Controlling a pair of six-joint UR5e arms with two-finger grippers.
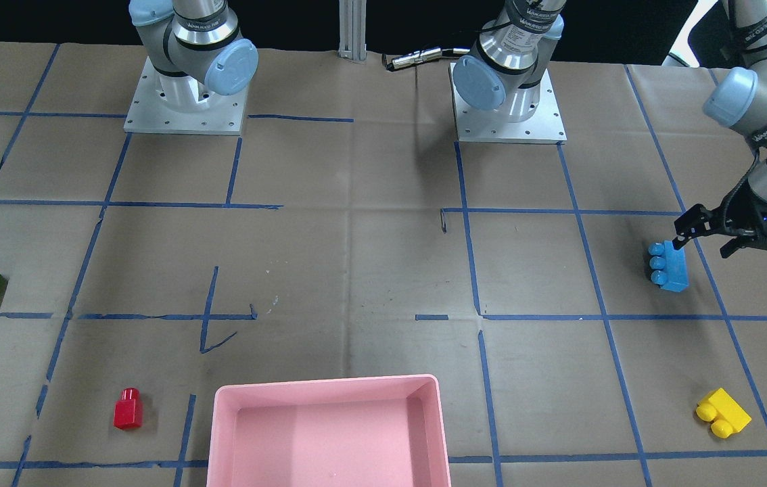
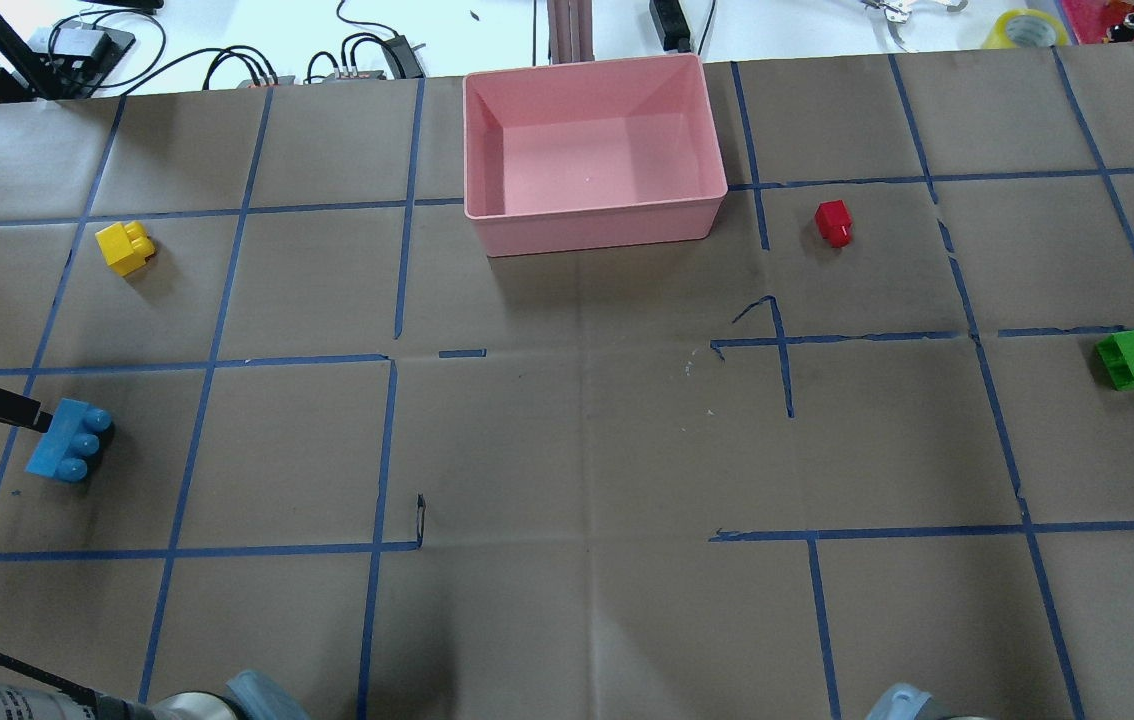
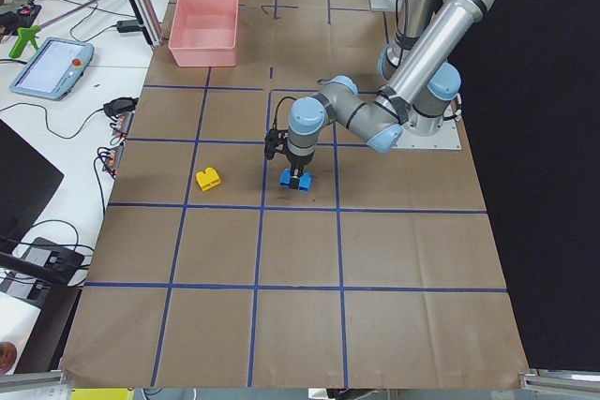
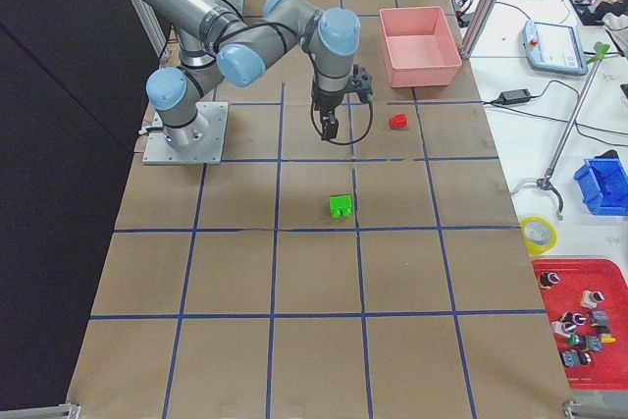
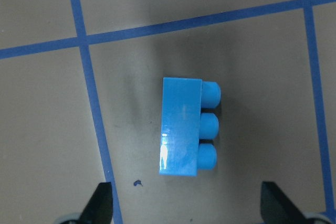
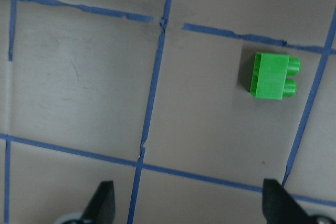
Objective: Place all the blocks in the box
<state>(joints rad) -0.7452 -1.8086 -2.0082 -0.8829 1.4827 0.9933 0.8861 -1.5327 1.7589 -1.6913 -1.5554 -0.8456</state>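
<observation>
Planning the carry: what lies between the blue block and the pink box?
Only bare taped paper between blue block and box, in the overhead view; the yellow block sits off that line.

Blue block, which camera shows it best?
The left wrist view: the blue block sits large mid-frame, on its side, all three studs clear. Front-facing and overhead views show it small, by the left gripper. In the left side view the gripper partly hides it; the right side view shows a tiny speck.
</observation>
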